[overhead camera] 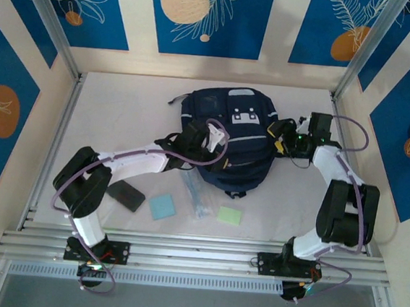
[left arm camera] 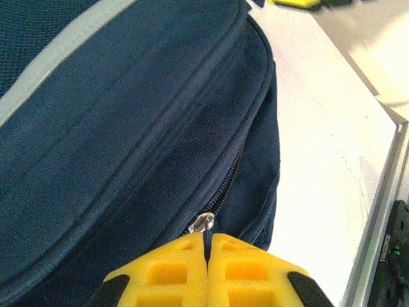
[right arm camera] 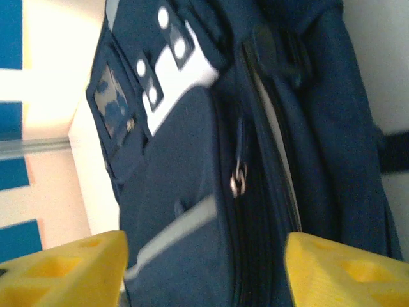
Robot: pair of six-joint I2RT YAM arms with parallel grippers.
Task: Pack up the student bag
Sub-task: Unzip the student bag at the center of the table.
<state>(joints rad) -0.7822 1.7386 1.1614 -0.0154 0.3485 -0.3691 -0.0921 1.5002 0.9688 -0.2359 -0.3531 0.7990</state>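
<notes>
I see the student bag (overhead camera: 232, 138) lying flat on the counter (overhead camera: 121, 116), between both arms. My left pincer (left arm camera: 206, 256) is pressed together, pinching the zipper pull (left arm camera: 201, 223) of the bag. My right pincer (right arm camera: 204, 256) stands spread beside the bag and holds nothing.

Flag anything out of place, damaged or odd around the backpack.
Nothing stands out. The student bag lies flat and intact on the table; the blue pad, green pad and dark flat case sit loose before it, unspilled. The left tool is shut on a zipper pull.
</notes>
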